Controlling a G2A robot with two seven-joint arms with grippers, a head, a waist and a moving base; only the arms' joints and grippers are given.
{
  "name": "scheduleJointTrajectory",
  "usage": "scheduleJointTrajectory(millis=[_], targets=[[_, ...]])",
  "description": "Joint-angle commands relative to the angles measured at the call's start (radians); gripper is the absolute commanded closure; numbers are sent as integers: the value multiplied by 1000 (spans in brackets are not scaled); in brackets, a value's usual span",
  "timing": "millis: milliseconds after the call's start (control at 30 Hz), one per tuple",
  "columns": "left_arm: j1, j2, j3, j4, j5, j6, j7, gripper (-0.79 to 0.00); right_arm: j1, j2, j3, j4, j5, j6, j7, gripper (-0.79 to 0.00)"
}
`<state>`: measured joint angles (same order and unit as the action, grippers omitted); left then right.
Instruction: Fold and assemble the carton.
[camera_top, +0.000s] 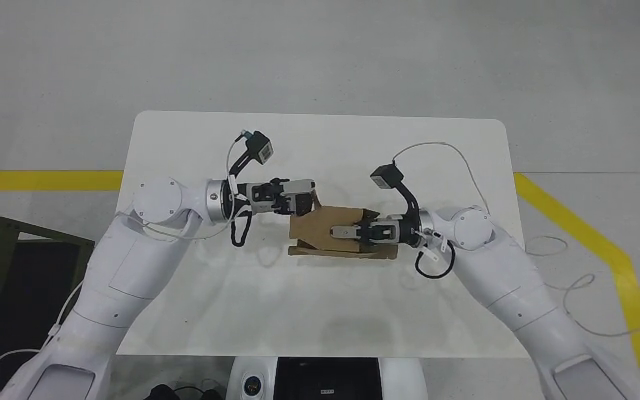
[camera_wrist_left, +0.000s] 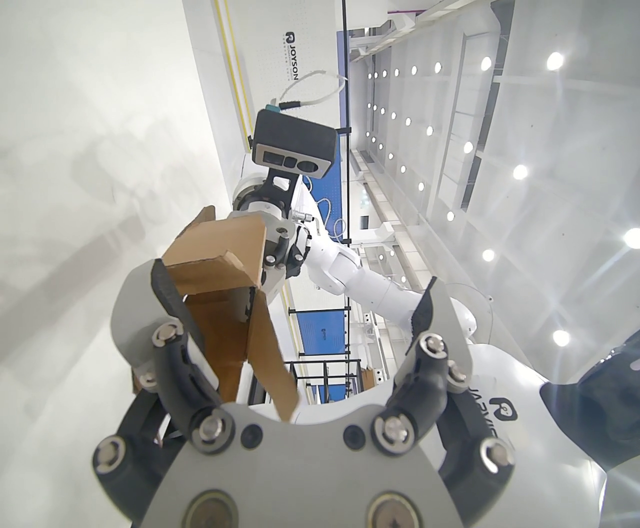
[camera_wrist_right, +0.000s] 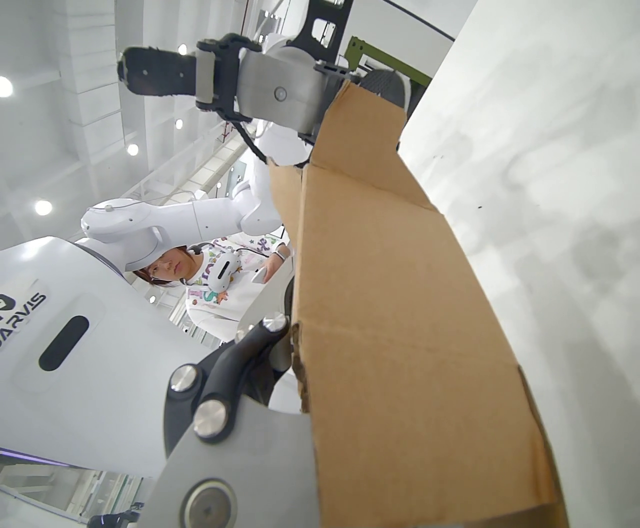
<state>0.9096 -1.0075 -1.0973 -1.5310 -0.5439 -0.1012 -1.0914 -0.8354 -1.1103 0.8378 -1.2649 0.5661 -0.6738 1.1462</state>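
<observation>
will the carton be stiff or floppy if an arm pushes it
Probably floppy at the creases: the carton has a loose flap jutting out at an angle. Its panels look flat, so likely stiff between folds. Being hollow, thin cardboard, it seems light and may swing in the right gripper.

You have bare counter (camera_top: 400, 140) beyond and before the carton (camera_top: 335, 232); the left gripper (camera_top: 302, 196) and right gripper (camera_top: 345, 231) block its left and right ends.
</observation>
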Motion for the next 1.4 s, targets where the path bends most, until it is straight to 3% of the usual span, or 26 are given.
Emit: scheduleJointTrajectory(millis=[0, 800, 1367], targets=[[-2, -1, -1, 1, 0, 0, 1, -785, 0, -2, -2, 0, -1, -1, -1, 0], [-4, -10, -5, 9, -6, -6, -19, -785, 9, -21, -23, 0, -2, 8, 8, 0], [33, -6, -19, -48, 37, 4, -33, -785, 0, -10, 79, 26, -116, -13, -135, 0]])
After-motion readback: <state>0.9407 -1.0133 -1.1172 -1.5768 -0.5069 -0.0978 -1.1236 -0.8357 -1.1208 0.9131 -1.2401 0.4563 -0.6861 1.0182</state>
